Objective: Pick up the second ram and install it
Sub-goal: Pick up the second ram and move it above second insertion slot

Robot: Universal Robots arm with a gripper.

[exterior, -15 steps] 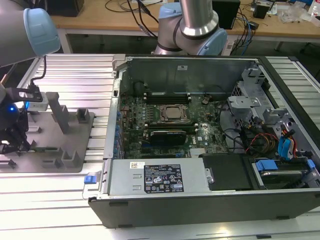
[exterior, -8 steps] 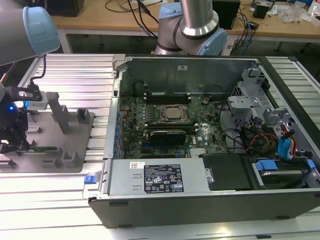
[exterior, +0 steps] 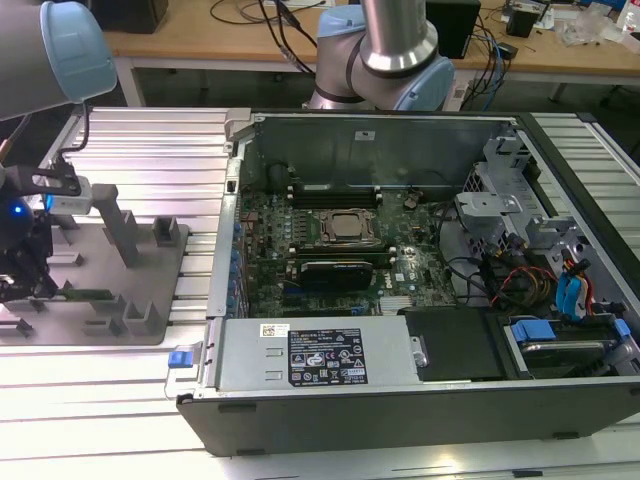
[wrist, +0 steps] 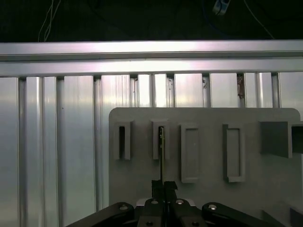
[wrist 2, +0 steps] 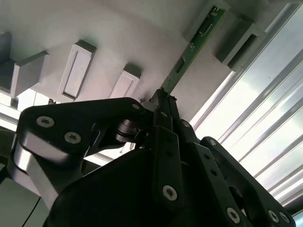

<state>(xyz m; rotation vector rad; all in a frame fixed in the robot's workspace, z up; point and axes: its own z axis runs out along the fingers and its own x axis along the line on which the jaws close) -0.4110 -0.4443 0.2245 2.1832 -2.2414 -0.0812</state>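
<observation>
Gripper (wrist 2: 163, 96) pinches one end of the second ram (wrist 2: 191, 49) at the grey tray (wrist 2: 142, 38).

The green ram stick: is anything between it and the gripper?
No, nothing visible stands between them. In the second wrist view the gripper is shut on one end of the second ram, over the grey tray.
</observation>
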